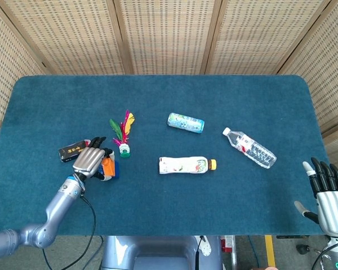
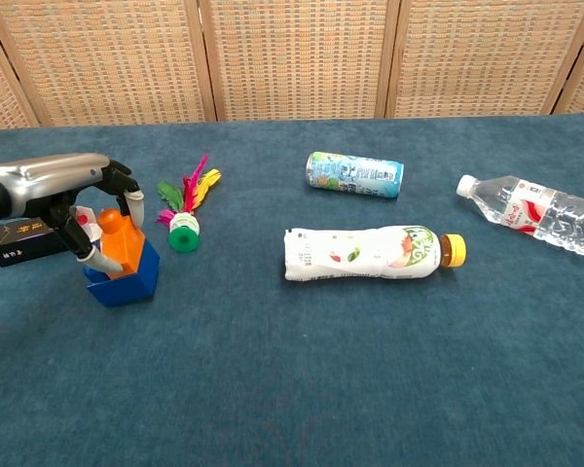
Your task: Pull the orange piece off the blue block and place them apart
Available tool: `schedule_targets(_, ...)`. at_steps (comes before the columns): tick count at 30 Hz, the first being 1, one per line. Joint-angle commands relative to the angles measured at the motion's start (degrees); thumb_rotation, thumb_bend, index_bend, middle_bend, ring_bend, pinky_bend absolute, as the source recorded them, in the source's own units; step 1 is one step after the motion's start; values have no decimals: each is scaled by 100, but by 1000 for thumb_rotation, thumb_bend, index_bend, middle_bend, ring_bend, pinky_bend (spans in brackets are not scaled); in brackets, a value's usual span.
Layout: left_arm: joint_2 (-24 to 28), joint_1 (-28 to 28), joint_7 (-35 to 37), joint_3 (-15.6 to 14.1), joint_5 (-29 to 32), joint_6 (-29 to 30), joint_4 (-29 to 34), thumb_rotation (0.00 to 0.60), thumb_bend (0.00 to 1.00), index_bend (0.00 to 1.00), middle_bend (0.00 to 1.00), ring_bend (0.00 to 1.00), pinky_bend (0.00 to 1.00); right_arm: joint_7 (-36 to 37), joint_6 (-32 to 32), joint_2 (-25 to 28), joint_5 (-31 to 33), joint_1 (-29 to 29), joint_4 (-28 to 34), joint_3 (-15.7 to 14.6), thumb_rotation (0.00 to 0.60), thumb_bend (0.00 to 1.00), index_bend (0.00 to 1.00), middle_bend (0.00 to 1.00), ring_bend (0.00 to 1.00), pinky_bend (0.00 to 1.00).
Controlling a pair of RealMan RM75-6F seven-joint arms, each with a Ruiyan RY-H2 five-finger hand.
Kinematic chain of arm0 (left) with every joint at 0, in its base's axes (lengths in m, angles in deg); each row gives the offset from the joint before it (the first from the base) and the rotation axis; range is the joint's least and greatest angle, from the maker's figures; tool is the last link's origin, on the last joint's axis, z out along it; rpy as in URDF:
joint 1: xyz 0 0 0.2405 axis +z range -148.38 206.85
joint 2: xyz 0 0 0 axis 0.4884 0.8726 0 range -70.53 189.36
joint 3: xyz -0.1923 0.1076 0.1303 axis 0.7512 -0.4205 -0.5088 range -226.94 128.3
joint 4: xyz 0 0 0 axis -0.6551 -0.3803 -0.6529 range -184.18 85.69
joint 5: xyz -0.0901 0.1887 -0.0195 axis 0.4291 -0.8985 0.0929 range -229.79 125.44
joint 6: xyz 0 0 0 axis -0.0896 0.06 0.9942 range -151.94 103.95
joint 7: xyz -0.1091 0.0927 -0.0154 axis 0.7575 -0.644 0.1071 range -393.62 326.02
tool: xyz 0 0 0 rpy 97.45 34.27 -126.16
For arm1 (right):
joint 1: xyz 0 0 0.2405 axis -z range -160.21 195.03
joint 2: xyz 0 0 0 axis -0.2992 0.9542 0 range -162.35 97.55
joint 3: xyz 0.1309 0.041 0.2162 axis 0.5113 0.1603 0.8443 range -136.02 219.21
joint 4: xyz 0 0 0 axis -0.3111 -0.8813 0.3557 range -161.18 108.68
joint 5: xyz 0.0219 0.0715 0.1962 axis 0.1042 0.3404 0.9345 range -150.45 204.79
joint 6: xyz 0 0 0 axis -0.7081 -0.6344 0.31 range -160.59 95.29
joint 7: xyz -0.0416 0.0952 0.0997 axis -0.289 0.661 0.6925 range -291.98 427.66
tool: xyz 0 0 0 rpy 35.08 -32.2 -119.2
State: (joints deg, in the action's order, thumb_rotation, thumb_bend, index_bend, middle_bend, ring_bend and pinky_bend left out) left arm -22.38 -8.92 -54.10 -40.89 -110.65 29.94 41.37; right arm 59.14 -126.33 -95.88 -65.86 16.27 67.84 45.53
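Observation:
The orange piece [image 2: 123,241] sits on top of the blue block [image 2: 128,282] at the table's left side, the pair tilted a little. My left hand [image 2: 66,185] arches over them, its fingers [image 2: 134,205] curled down around the orange piece and gripping it. In the head view the left hand [image 1: 89,160] covers only part of the orange piece [image 1: 107,166] and the blue block [image 1: 114,171]. My right hand [image 1: 328,198] hangs off the table's right front corner with its fingers spread and nothing in it.
A black box [image 1: 73,151] lies just left of the left hand. A feathered shuttlecock [image 2: 183,219] lies right of the block. A white bottle [image 2: 370,253], a can [image 2: 354,174] and a clear water bottle [image 2: 535,214] lie across the middle and right.

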Motion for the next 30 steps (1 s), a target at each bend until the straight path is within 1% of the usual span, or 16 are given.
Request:
schedule_targets(1, 118, 57, 155, 33, -82, 91, 91, 600, 170, 493, 509, 0, 0, -2, -1, -2, -10, 1, 2, -5, 600, 0, 0, 0, 0, 0)
schedule_targets(3, 199, 102, 341, 93, -156, 160, 140, 600, 178, 498, 512, 0, 0, -5, -5, -4, -18, 2, 4, -9, 600, 0, 0, 0, 0, 0)
schedule_targets(6, 319, 214, 946, 248, -375, 286, 199, 600, 191, 508, 519, 0, 0, -27, 15, -16, -24, -6, 4, -15, 600, 0, 0, 0, 0, 0)
schedule_targets(9, 360, 367, 1965, 421, -755, 426, 141, 600, 200, 522, 528, 0, 0, -62, 64, -42, -3, -22, -7, -19, 600, 0, 0, 0, 0, 0)
schedule_targets(10, 361, 423, 2479, 478, -921, 446, 87, 600, 202, 526, 530, 0, 0, -77, 84, -54, 10, -29, -12, -18, 600, 0, 0, 0, 0, 0)
schedule_targets(14, 312, 501, 3746, 574, -1373, 491, -201, 600, 204, 535, 537, 0, 0, -130, 156, -94, 84, -51, -36, -5, 600, 0, 0, 0, 0, 0)
schedule_targets(18, 17, 534, 5024, 633, -1800, 689, -569, 600, 206, 535, 537, 0, 0, -123, 244, -115, 163, -120, -80, 58, 600, 0, 0, 0, 0, 0)
schedule_targets(21, -291, 507, 5668, 633, -2003, 812, -867, 600, 205, 536, 537, 0, 0, -27, 342, -54, 208, -209, -49, 128, 600, 0, 0, 0, 0, 0)
schedule_targets(25, -796, 414, 6600, 689, -2155, 939, -1234, 600, 206, 536, 537, 0, 0, 390, 636, 220, 308, -427, 121, 265, 600, 0, 0, 0, 0, 0)
schedule_targets(30, -1436, 219, 7381, 747, -2280, 1021, -1658, 600, 206, 536, 537, 0, 0, 1066, 1202, 658, 539, -777, 431, 461, 600, 0, 0, 0, 0, 0)
